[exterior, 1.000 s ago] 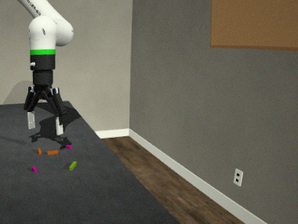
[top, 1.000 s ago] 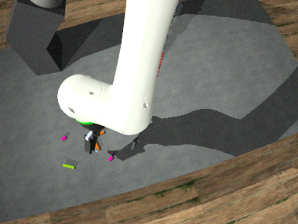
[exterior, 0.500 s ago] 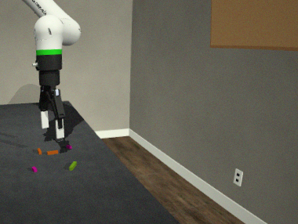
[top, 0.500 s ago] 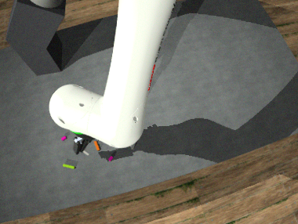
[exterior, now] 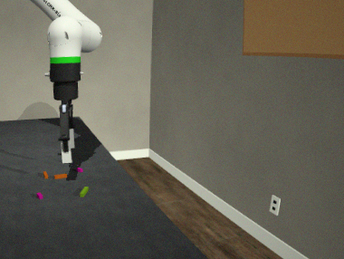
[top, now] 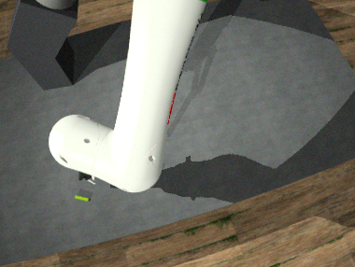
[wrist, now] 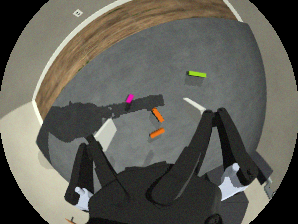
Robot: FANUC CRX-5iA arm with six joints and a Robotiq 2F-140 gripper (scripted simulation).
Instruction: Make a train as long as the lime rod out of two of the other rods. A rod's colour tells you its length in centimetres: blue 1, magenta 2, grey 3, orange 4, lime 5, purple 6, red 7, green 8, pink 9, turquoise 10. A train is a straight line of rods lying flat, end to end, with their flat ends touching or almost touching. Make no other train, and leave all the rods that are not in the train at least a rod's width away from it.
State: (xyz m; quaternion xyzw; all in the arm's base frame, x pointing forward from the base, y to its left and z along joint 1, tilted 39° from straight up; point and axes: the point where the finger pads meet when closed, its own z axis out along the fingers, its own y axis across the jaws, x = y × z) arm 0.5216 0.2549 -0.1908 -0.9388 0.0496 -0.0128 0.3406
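Currently, the gripper hangs released with fingers spread, and in the wrist view the lime rod lies at one o'clock from the two orange rods.

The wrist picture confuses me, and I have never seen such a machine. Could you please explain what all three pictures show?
The machine is a white robot arm with a black two-finger gripper. The top picture looks down from above; there the arm hides much of the table. The exterior picture looks from the side. The wrist picture comes from beside the gripper, so the two fingers reach into it. On the dark table top lie one lime rod, two orange rods and two magenta rods; the wrist picture shows only one magenta. The gripper is open and holds nothing.
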